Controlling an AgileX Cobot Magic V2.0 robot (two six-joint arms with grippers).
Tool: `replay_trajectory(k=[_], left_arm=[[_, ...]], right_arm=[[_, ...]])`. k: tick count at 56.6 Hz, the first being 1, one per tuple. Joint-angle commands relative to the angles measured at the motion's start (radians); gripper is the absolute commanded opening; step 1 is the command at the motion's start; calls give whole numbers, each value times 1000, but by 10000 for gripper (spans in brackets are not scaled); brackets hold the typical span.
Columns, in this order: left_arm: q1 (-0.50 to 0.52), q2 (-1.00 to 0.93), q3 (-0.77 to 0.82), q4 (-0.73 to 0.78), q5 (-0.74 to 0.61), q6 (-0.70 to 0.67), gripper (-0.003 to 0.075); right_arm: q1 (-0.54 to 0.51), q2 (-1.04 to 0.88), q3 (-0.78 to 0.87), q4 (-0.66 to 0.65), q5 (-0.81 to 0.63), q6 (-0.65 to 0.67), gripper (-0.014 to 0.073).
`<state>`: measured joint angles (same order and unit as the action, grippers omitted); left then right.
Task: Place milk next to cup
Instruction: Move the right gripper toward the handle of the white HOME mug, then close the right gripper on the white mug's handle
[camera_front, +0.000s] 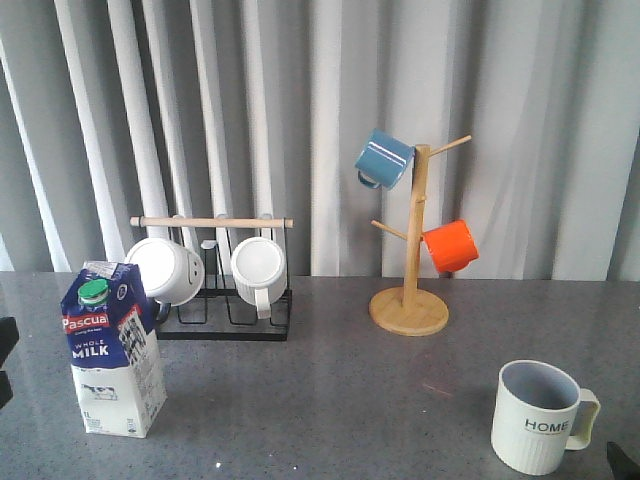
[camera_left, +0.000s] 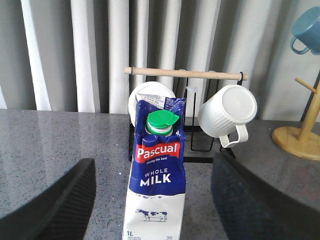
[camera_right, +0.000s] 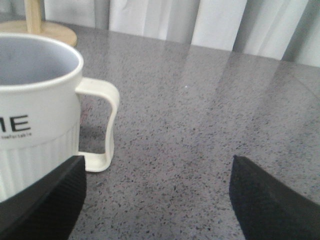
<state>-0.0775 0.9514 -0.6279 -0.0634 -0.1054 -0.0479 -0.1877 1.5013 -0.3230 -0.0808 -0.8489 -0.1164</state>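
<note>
The milk carton (camera_front: 112, 350) stands upright at the front left of the grey table, blue top, white base, green cap. In the left wrist view the milk (camera_left: 157, 185) stands between my open left gripper's fingers (camera_left: 47, 205), which are wide apart and not touching it. The cream "HOME" cup (camera_front: 540, 415) stands at the front right, handle to the right. In the right wrist view the cup (camera_right: 37, 115) is beside my open, empty right gripper (camera_right: 157, 200). Only a dark bit of the right gripper (camera_front: 622, 462) shows in the front view.
A black wire rack (camera_front: 225, 300) with a wooden bar holds two white mugs (camera_front: 258, 268) behind the milk. A wooden mug tree (camera_front: 410, 300) at the back centre carries a blue mug (camera_front: 383, 158) and an orange mug (camera_front: 450, 246). Curtains hang behind the table.
</note>
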Motion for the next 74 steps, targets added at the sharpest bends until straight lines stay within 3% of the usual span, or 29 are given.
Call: replay_trajectory(k=[1,63,69,74], left_arm=[[-6,-8,-29,-5,-80,-9,482],[-6,-8,-29,-5,-76,-9,482],[-6,-8,-29,-5,-76,-9,482],[-6,-8,-29,-5,-76,-9,482]], right_arm=[[-7,16,-39,-12,-81,-9,582],[-7,257,-264,-67,-80,103,578],[-7,276,-291,-85,-77,134,518],[-7,289,-312,-118,-70,189,367]])
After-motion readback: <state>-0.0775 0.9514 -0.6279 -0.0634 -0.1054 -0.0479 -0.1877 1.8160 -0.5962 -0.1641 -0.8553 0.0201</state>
